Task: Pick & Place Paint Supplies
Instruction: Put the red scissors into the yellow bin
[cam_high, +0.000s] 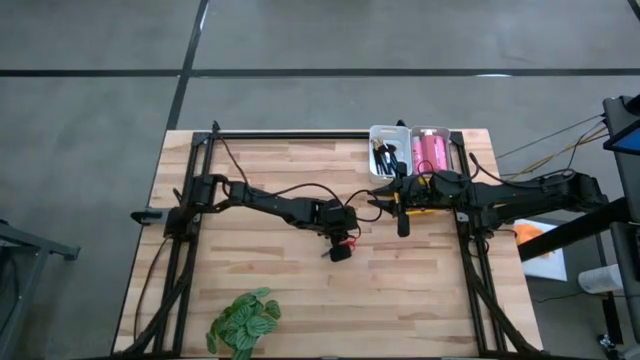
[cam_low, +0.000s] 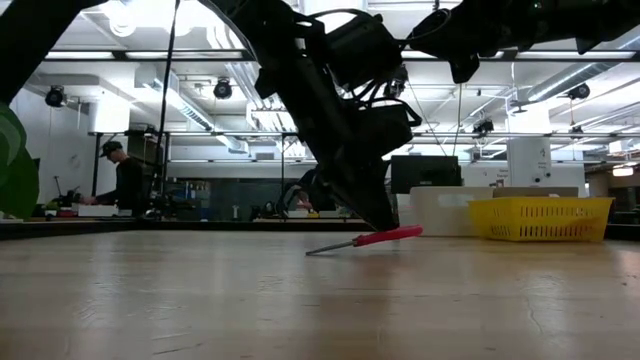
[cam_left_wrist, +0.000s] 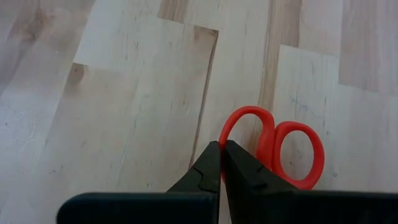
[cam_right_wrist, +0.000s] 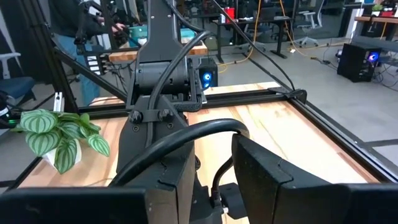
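Left claw (cam_left_wrist: 221, 163) low at worktop (cam_high: 280, 290) centre, fingers pressed together on red scissors' (cam_left_wrist: 273, 149) handle loop; scissors tilted, blade tip on wood, handle raised. Right claw (cam_high: 402, 205) hovering near white bins (cam_high: 416, 131), part spread, holding nothing visible.

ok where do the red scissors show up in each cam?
High view: red scissors mid-table, under the left claw.
Low view: tilted, blade tip on the table, handle raised, centre, handle pointing right, the left claw's tip on them.
Left wrist view: red handle loops right of centre, shut left claw fingers pinching one loop.
Right wrist view: not in it.
Shared landmark: the left claw.
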